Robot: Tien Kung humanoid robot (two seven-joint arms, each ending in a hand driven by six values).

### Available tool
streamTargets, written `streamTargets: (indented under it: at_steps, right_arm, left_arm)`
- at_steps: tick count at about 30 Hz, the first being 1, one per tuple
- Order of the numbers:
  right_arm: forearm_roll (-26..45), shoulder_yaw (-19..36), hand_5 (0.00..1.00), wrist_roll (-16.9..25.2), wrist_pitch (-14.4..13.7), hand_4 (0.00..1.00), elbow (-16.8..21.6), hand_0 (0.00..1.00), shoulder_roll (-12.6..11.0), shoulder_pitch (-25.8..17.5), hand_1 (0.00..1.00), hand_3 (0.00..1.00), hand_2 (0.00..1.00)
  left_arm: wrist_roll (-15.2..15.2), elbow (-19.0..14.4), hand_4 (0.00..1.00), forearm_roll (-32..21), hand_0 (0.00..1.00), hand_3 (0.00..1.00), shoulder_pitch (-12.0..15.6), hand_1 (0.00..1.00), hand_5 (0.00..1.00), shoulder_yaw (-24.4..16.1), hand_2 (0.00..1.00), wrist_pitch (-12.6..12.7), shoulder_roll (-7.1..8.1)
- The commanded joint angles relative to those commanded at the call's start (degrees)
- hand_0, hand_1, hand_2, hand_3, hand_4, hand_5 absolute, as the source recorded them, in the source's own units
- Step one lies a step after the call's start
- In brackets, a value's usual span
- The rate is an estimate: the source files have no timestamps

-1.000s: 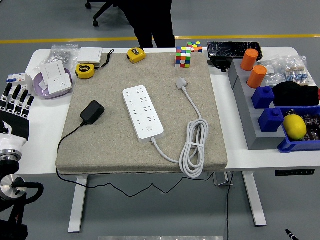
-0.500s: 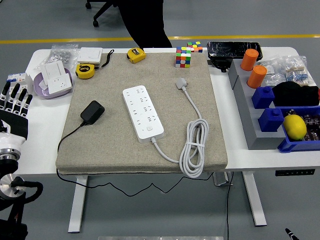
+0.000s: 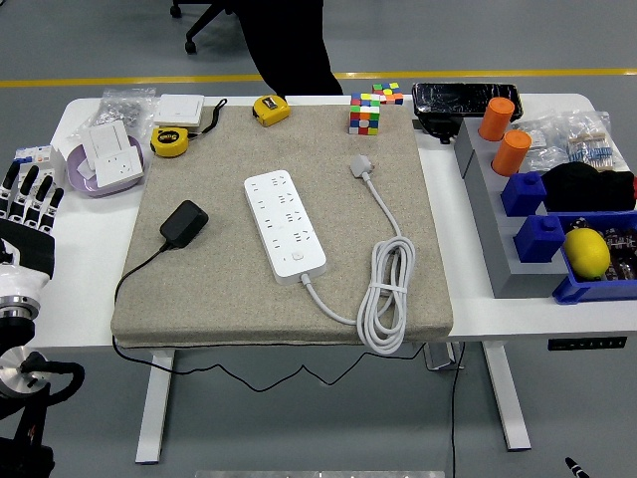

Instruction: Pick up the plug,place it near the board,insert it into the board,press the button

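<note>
Black-clad person point(image 3: 284, 45) at 12 o'clock: cut off above waist by top edge. Black five-fingered left hand point(image 3: 30, 214) at 9 o'clock: partly cropped. Blue plastic bin point(image 3: 597, 284) at 3 o'clock: cropped, contents indistinct.

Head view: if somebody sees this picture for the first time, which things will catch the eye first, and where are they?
Probably the white power strip, lying in the middle of the beige mat, with its coiled white cable to the right. Next, the black plug lies left of the strip, apart from it. The colourful cube stands at the mat's far edge, and the robot's left hand rests open at the table's left edge.
</note>
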Motion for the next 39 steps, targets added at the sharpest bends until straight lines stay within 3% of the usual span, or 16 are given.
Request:
streamTargets:
  at_steps: [4,5,16,17,39]
  right_arm:
    - [0.26,-0.11,0.998,0.13,-0.03,0.998,0.00,0.821,-0.02,0.25,0.741,0.772,0.741]
    - [0.30,-0.12,0.998,0.14,-0.03,0.998,0.00,0.821,-0.02,0.31,0.741,0.772,0.741]
    - [0.37,0.00,0.998,0.11,-0.05,0.998,0.00,0.821,0.04,0.31,0.741,0.772,0.741]
    - [0.39,-0.01,0.998,0.11,-0.05,0.998,0.00,0.820,0.03,0.30,0.742,0.772,0.740]
    - [0.23,-0.39,0.998,0.01,0.03,0.998,0.00,0.820,-0.38,0.37,0.742,0.772,0.741]
  left_arm:
    - [0.14,0.00,0.998,0.51,0.837,0.820,-0.10,0.836,0.998,-0.05,0.812,0.03,0.00]
    - [0.18,0.01,0.998,0.61,0.837,0.805,-0.12,0.834,0.952,-0.06,0.785,0.05,0.00]
    - [0.46,0.15,0.998,1.01,0.838,0.751,-0.37,0.834,0.962,-0.10,0.765,0.29,0.00]
    - [0.47,0.16,0.998,1.01,0.834,0.665,-0.38,0.831,0.962,-0.11,0.751,0.30,0.00]
    - [1.20,0.21,0.998,3.02,0.832,0.698,-0.31,0.825,0.928,0.27,0.750,0.82,0.00]
